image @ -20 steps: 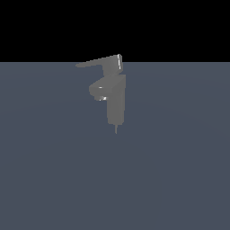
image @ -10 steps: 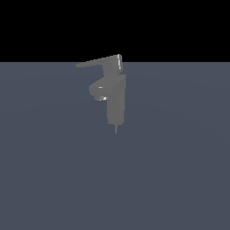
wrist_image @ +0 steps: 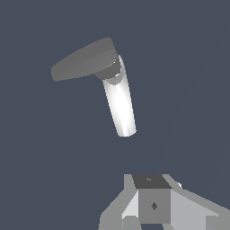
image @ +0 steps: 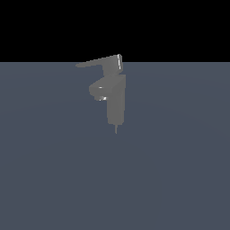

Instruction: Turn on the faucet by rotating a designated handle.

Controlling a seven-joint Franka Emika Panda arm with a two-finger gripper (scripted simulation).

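1. The faucet (image: 116,101) looked matt grey, like dull cast metal, with small bright glints at the spout and the cap's edge.
2. The handle (image: 96,62) had a flat, smooth, matt grey face; in the wrist view (wrist_image: 85,59) it read as darker and without shine.
3. In the wrist view the spout's top carried a strong white sheen, smooth as polished metal.
4. The desk (image: 179,170) was an even slate-blue, smooth and matt.
5. The claw (wrist_image: 152,204) showed plain, smooth, matt grey and white faces, like plastic.
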